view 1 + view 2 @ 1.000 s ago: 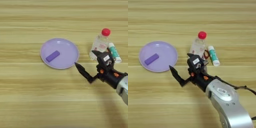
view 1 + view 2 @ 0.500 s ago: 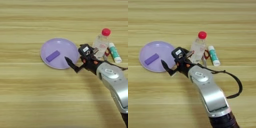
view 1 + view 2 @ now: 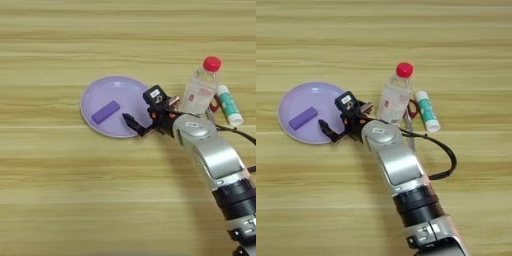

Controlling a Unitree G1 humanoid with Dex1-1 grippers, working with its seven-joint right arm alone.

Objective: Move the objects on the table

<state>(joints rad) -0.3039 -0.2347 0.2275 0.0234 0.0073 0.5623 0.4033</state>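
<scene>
A flat purple block point(image 3: 105, 112) lies inside a lilac plate point(image 3: 111, 89) at the left middle of the wooden table point(image 3: 60, 190). My right gripper point(image 3: 141, 110) hovers over the plate's right rim, open, with nothing between its black fingers point(image 3: 131, 123). The block is a short way left of the fingertips, apart from them. The same block point(image 3: 303, 118) and gripper point(image 3: 336, 115) show in the right eye view. A teal tube point(image 3: 229, 104) with white ends lies on the table right of the bottle, far from the gripper.
A clear bottle point(image 3: 199, 91) with a red cap stands just right of the gripper's wrist. Red scissor handles point(image 3: 412, 107) peek out between bottle and tube. My silver forearm point(image 3: 215, 160) runs down to the lower right.
The gripper has travelled left, from beside the bottle to over the plate's right rim. The block, tube and bottle have stayed put.
</scene>
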